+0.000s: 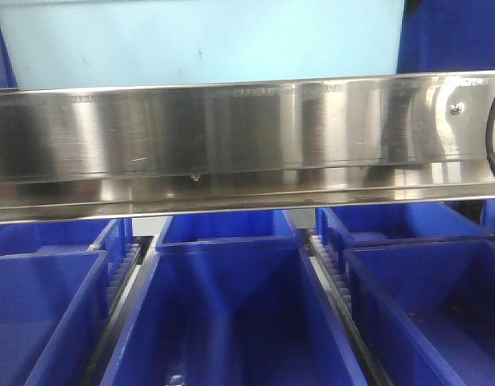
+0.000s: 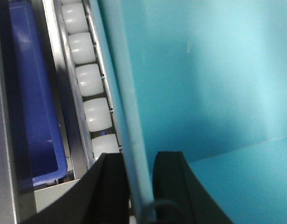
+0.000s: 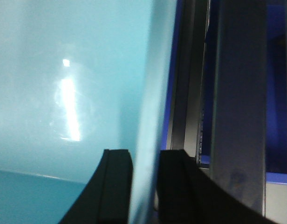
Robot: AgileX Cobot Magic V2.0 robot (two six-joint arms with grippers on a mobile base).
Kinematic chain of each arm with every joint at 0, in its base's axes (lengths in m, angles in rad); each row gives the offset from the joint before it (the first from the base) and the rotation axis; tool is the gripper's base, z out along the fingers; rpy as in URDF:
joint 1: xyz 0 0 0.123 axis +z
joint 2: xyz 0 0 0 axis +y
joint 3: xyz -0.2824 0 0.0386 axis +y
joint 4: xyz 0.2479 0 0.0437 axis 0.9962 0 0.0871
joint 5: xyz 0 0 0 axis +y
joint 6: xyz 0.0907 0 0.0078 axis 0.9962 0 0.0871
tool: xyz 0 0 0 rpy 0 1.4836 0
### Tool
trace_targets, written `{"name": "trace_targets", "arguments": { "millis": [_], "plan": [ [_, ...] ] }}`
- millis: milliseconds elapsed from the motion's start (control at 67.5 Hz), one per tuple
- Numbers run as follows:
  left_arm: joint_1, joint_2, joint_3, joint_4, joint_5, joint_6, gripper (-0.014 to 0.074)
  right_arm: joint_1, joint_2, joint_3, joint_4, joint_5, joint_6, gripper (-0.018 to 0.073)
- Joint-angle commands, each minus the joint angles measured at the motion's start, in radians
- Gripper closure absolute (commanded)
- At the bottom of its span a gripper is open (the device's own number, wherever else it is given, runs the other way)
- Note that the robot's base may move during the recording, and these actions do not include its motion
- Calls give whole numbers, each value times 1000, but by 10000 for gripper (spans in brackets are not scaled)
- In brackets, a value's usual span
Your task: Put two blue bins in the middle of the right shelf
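While the left gripper (image 2: 140, 189) and right gripper (image 3: 146, 186) each pinch the pale blue bin (image 2: 204, 84), uneven lifting could jam it against the rollers (image 2: 90, 79) at 10 o'clock.

Six dark blue bins (image 1: 223, 322) on the lower level, one pale blue bin (image 1: 199, 40), one steel rail (image 1: 231, 137)

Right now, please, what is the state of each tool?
Left tool: closed on the wall of the light blue bin.
Right tool: closed on the light blue bin wall too.
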Motion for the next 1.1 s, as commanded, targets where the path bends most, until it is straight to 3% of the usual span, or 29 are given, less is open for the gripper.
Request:
{"name": "trace_targets", "arguments": {
  "millis": [0, 267, 637, 1082],
  "plan": [
    [-11, -29, -35, -91, -4, 7, 707, 5, -36, -10, 4, -60, -6, 718],
    [-11, -109, -151, -91, -31, 7, 707, 5, -121, -115, -2, -129, -6, 718],
    [-11, -146, -387, -75, -54, 7, 707, 5, -134, -350, -4, -123, -6, 718],
    [-11, -142, -392, -41, -42, 7, 707, 5, -134, -360, -4, -121, -6, 721]
  ]
}}
